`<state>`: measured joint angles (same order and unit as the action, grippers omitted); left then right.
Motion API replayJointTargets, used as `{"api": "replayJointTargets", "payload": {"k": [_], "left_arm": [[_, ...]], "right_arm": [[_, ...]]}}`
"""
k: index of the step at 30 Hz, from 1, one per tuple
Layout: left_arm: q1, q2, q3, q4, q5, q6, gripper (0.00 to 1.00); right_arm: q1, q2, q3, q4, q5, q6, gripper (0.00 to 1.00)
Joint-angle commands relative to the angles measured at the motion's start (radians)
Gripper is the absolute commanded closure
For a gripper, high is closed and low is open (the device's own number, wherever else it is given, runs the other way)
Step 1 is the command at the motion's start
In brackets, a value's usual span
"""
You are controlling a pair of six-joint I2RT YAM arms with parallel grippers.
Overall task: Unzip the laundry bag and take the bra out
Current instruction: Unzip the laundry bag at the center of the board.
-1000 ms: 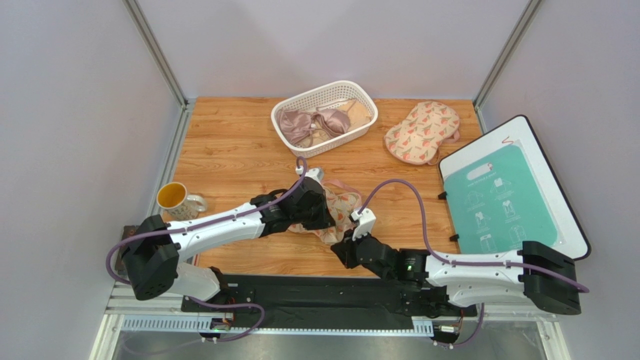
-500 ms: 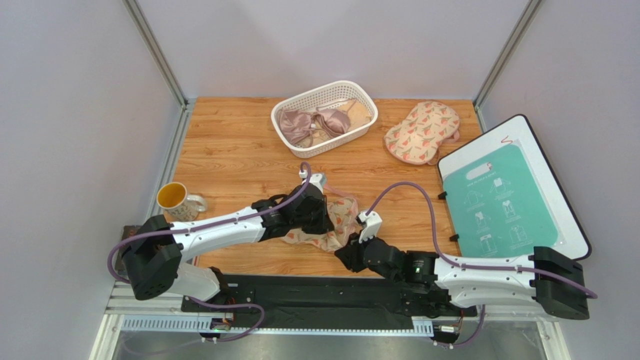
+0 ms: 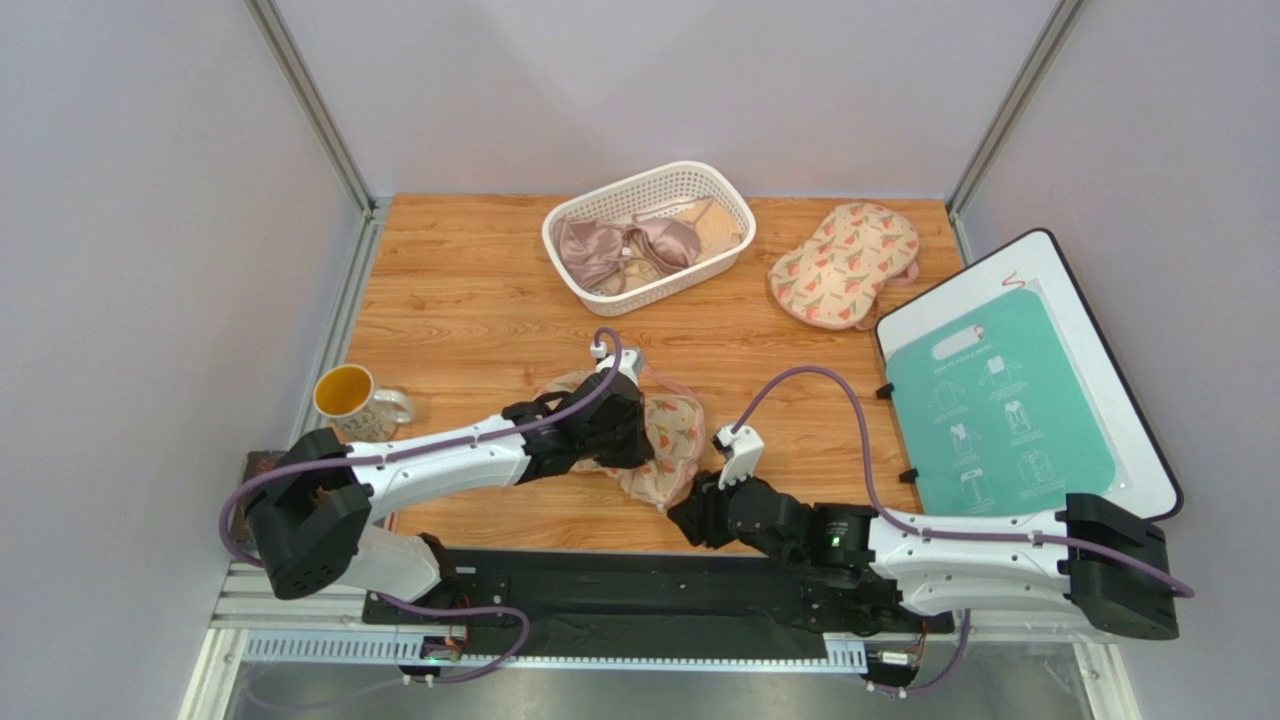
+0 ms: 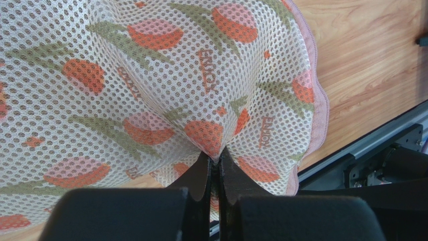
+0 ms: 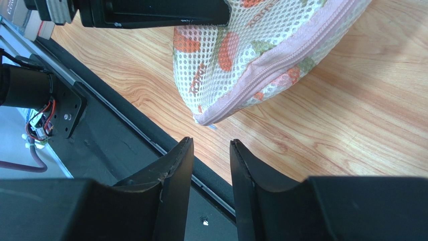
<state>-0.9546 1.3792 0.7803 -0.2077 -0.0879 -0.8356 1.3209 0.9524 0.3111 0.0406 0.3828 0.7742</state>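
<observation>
From above, table (image 3: 451,285): wood-grain, grey walls around.
Basket (image 3: 676,281): white, far centre; holds pink bra (image 3: 609,243), beige bra (image 3: 718,225).
Bag (image 3: 673,435): near centre, between both arms.
Left wrist, left gripper (image 4: 215,158): pressed together, pinching bag mesh.
Right wrist, right gripper (image 5: 211,142): spread, just short of bag's pink zip edge.

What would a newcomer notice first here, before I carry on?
The left gripper pinching a fold of the flowered mesh laundry bag at mid-table, between the two arms. Next, the right gripper, open, just short of the bag's pink zip corner. At the back, a white basket holds a mauve satin bra, with a second bag to its right.
</observation>
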Motion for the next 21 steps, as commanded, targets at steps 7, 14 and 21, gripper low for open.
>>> {"api": "replayJointTargets", "payload": {"k": [7, 14, 21], "left_arm": [[-0.001, 0.0, 0.025, -0.018, -0.018, -0.029, 1.0], [-0.001, 0.041, 0.054, -0.052, 0.013, -0.089, 1.0], [-0.003, 0.032, 0.047, -0.038, 0.04, -0.119, 1.0]], "right_arm": [[0.005, 0.055, -0.018, 0.107, -0.016, 0.014, 0.52], [0.005, 0.147, 0.017, 0.192, -0.016, -0.038, 0.48], [0.005, 0.184, 0.02, 0.258, -0.012, -0.078, 0.46]]}}
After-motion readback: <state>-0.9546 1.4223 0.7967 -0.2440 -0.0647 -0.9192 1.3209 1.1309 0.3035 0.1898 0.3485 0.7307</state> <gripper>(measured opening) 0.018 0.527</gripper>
